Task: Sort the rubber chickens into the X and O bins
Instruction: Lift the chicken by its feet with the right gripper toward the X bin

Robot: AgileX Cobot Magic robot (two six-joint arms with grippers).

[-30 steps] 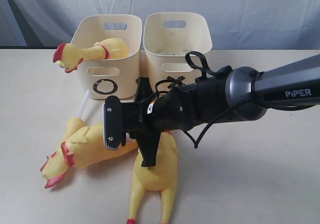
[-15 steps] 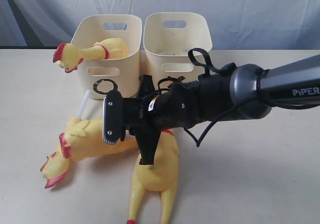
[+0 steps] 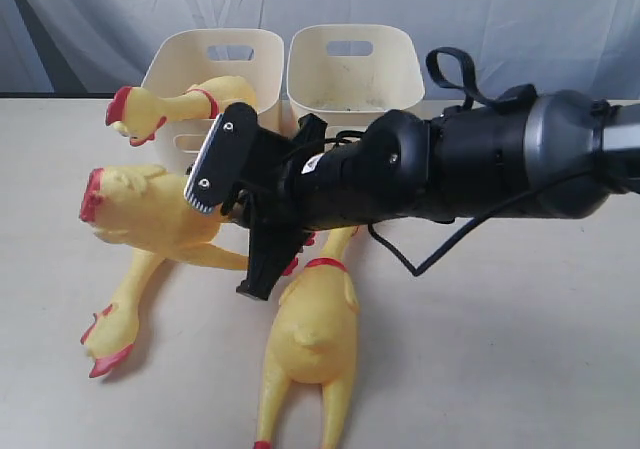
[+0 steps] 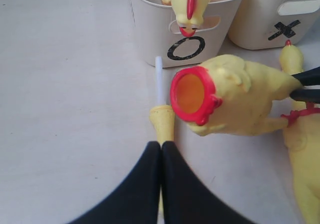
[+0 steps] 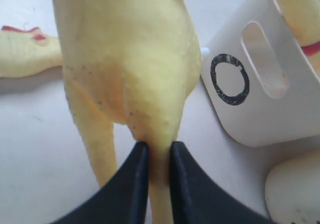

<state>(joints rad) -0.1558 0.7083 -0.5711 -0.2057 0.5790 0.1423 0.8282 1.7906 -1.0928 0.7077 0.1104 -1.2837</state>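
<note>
Fat rubber chicken (image 3: 150, 219) now hangs clear of the tabletop (image 3: 520, 349), one of its yellow legs pinched between the black right fingers (image 5: 135, 184). A second earlier it lay on the tabletop under those fingers, sprawled across the thin chicken (image 3: 125, 299). Since then the right arm (image 3: 480, 169) has risen and swung toward the bins. The lifted toy's red-combed head points away from the fingers, in front of the O bin (image 3: 200, 49).

The lift has uncovered the thin chicken, which lies on the tabletop below the right fingers, and has hidden that bin's mark from the exterior view. The "PiPER" lettering readable on the arm a second ago has passed out of the picture.

Two toys have not moved. The third chicken (image 3: 190, 99) droops head-first over the rim of the O bin, beyond the right fingers. The fourth chicken (image 3: 310, 339) lies on the tabletop beneath the arm.

The left fingers (image 4: 145, 184) are pressed together with nothing between them, their tips well away from the thin chicken's tail end. From that end a white tube (image 4: 159, 79) runs on toward the O bin.

Readable marks: a black O (image 4: 186, 48) on one cream bin and a black X (image 4: 284, 30) on the X bin (image 4: 260, 19) beside it. The O also shows in the right wrist view, beside the pinched chicken.
</note>
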